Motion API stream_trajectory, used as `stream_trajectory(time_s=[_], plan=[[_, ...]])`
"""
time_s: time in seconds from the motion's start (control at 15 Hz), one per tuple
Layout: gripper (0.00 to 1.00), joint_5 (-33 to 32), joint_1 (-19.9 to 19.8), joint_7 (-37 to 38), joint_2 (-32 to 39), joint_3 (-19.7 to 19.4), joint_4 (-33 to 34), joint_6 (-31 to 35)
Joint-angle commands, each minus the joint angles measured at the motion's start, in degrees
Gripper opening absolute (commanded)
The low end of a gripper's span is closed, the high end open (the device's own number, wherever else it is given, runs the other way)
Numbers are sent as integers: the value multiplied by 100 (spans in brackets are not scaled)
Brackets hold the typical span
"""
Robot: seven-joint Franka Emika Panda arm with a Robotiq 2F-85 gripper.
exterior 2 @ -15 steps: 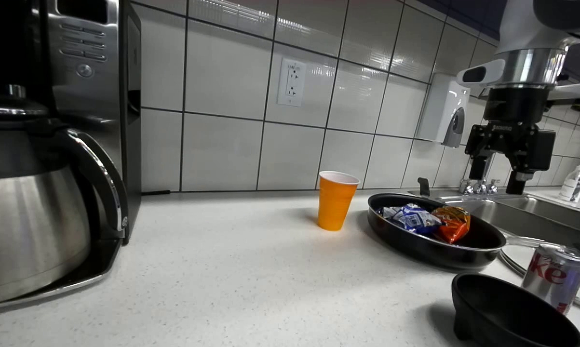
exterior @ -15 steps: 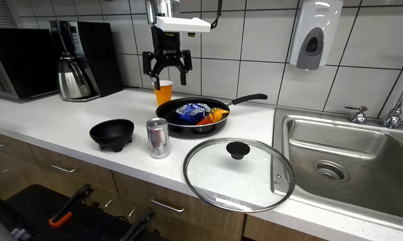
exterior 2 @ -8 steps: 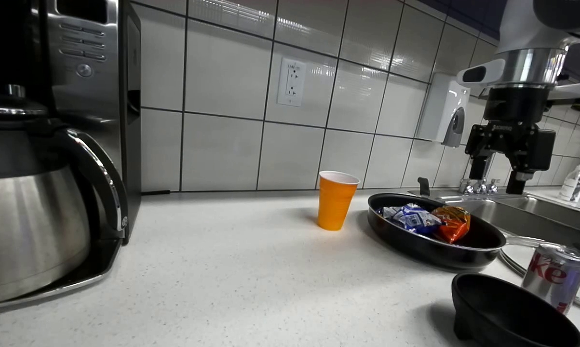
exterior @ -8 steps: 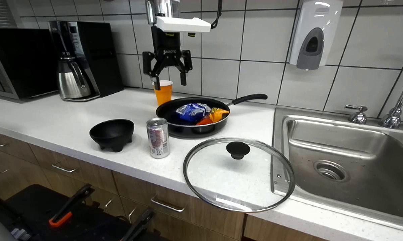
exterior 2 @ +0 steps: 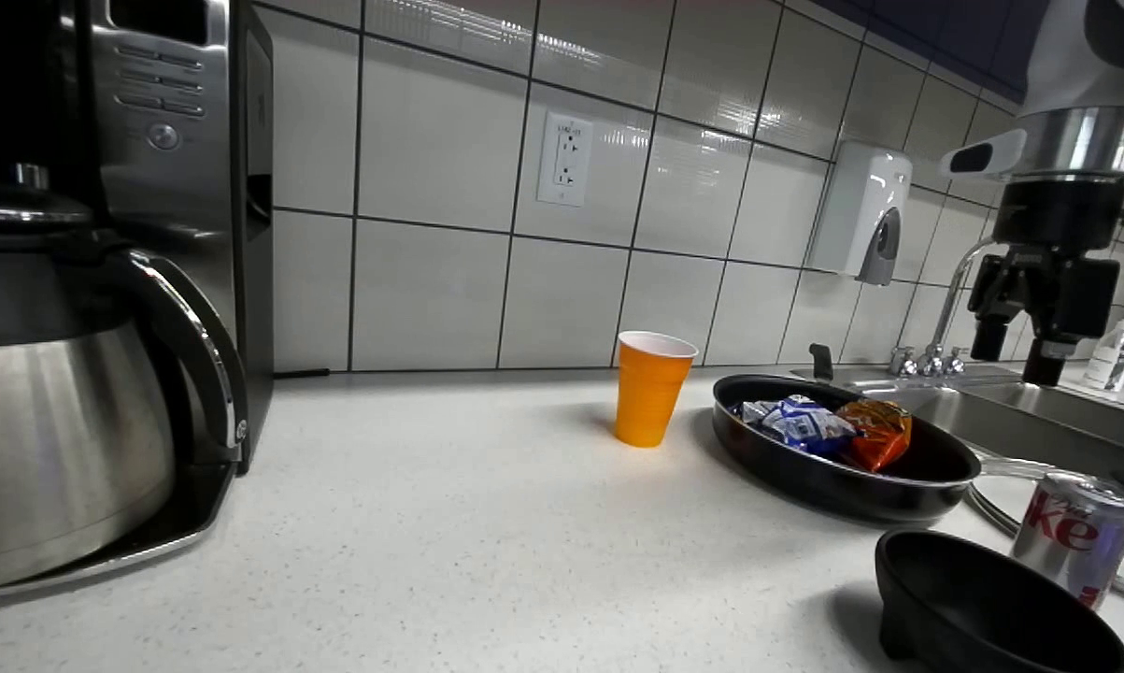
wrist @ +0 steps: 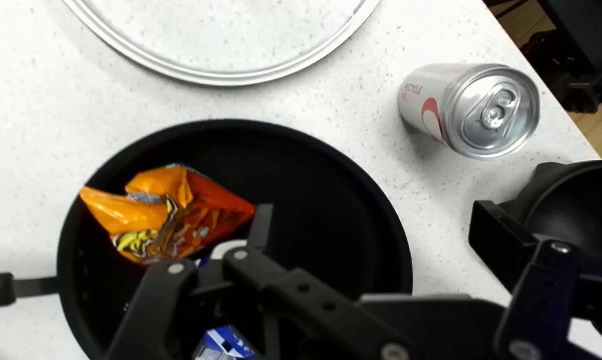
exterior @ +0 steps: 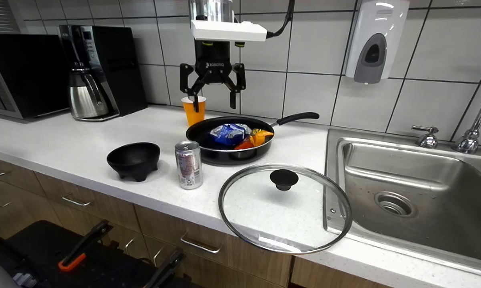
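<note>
Tool gapes wide, empty, partly hiding blue packet in wrist view alone.

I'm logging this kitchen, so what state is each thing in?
gripper: open, holding nothing
pan: uncovered
glass lid: off the pan, knob up
blue bag: inside the pan
orange bag: inside the pan
can: upright, apparently unopened
orange cup: upright
black bowl: upright
carafe: in the coffee maker
drawers: apparently shut
</note>
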Motion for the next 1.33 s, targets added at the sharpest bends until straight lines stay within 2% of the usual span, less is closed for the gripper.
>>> stream_trajectory(time_s=[0.0,0.53,1.27], plan=[[100,-46,-281,608,-557,-225,-384,-72],[100,-648,-880,1807,-961,-700,-700,-58],[100,-619,-1154,2077,-384,-1301,-593,366]])
